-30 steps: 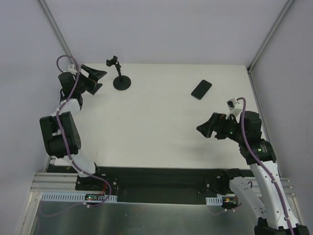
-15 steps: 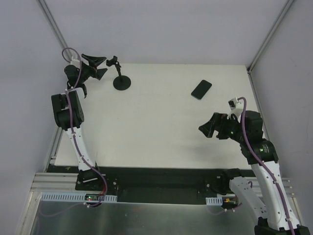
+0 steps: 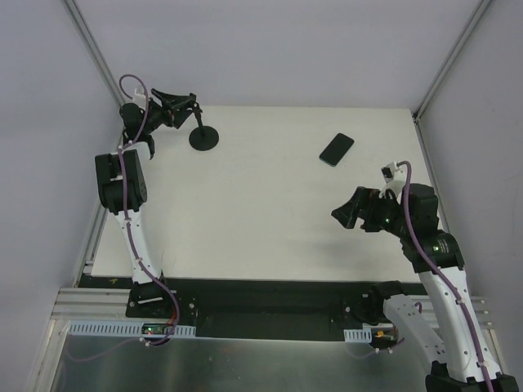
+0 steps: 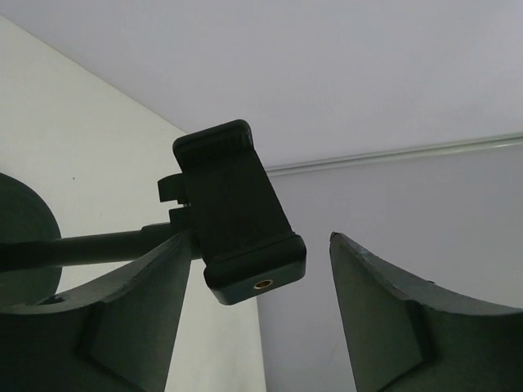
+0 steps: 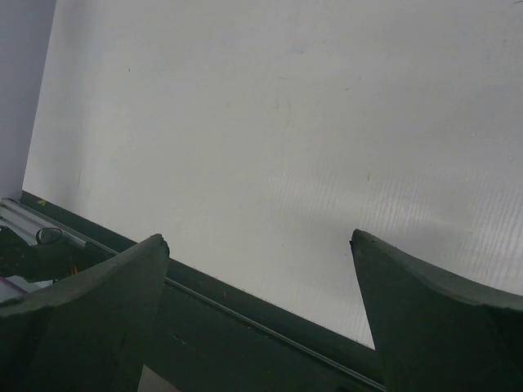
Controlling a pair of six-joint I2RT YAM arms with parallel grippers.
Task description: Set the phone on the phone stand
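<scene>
The phone (image 3: 337, 149) lies flat on the white table at the back right, apart from both arms. The phone stand (image 3: 203, 139) rests on its round base at the back left, stem rising to the clamp head (image 3: 194, 101). My left gripper (image 3: 181, 104) is raised at that head. In the left wrist view the clamp head (image 4: 237, 208) sits between the fingers of the left gripper (image 4: 260, 237), close against the left finger, with a clear gap to the right finger (image 4: 384, 302). My right gripper (image 3: 347, 214) hovers open and empty near the table's right side, short of the phone.
The white table (image 5: 245, 122) ends in a dark front rail (image 5: 245, 327) seen under the right gripper (image 5: 257, 237). Grey walls close in behind and beside the stand, with a metal frame post (image 3: 90, 41) near the left arm.
The left arm has stretched up and rightward, bringing its gripper from left of the stand onto the clamp head, and its jaws have narrowed somewhat. The right arm has barely moved.
</scene>
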